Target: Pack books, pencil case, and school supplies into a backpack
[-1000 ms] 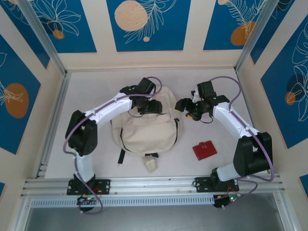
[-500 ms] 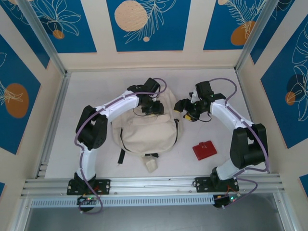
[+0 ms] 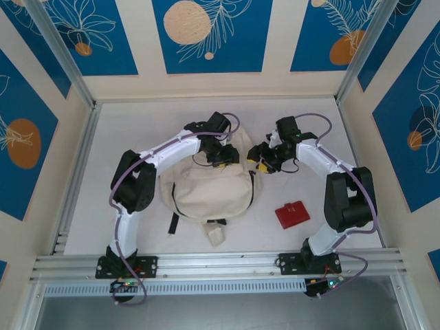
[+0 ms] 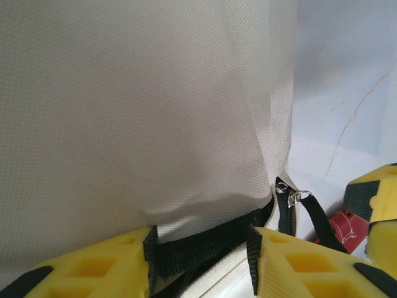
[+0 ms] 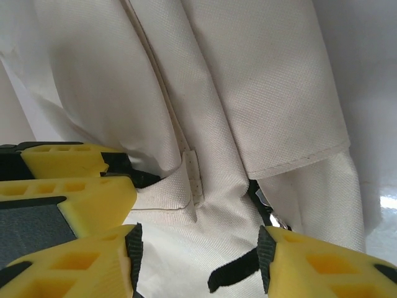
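Slouching cream-white with black straps, the backpack (image 3: 206, 192) has the left gripper (image 4: 201, 254) straddling a strap (image 4: 205, 242), can't tell if it's pinched, and the right gripper (image 5: 198, 248) gaping over its fabric.

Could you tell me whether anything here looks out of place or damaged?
Nothing looks spilled or damaged. The backpack is bunched into folds at its far end, and a red item lies apart on the table to its right.
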Robot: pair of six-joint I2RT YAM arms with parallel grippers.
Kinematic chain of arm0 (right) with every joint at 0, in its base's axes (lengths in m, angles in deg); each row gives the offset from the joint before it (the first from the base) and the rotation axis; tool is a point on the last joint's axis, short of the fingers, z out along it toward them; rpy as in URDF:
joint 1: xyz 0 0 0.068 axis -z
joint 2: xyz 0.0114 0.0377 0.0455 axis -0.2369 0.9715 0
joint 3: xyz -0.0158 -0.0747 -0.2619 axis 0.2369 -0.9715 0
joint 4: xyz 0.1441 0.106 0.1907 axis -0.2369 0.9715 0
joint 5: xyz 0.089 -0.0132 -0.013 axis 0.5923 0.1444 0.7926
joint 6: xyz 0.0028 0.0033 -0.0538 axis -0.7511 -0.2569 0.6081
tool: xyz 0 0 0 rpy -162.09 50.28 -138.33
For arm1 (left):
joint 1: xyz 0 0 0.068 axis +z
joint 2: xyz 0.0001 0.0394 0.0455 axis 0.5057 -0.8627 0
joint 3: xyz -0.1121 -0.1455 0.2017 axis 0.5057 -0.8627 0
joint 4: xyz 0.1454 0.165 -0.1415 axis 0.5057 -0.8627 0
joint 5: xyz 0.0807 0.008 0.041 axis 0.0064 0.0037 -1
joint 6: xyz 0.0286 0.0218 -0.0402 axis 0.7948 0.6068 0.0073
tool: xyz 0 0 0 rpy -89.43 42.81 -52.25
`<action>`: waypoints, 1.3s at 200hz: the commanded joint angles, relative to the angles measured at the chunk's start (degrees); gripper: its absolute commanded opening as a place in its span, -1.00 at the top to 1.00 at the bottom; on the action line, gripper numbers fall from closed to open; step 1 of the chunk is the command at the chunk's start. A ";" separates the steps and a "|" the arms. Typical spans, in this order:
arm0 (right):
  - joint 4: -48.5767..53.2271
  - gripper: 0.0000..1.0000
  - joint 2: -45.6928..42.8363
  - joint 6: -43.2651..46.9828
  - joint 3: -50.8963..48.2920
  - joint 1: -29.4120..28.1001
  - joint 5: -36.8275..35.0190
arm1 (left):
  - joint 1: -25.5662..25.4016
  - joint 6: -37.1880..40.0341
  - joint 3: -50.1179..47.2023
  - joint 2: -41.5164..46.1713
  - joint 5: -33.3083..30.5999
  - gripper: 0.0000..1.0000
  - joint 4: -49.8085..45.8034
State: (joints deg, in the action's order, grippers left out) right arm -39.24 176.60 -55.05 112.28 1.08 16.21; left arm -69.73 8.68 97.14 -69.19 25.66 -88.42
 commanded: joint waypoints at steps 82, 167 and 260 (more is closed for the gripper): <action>-0.09 0.28 5.14 1.96 2.67 -3.00 3.34 | -0.88 -3.95 1.44 -0.59 3.54 0.38 1.00; 0.17 0.34 6.41 2.05 2.56 -3.79 2.45 | -0.79 -5.66 1.55 -1.40 2.33 0.35 3.29; 2.80 0.50 7.03 0.75 2.96 -3.95 -3.22 | -0.64 -0.86 1.68 3.99 -10.63 1.00 -3.59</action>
State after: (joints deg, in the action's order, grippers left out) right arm -38.60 182.48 -53.85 114.09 -2.48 15.27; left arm -69.95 4.16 97.33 -69.15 21.44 -86.78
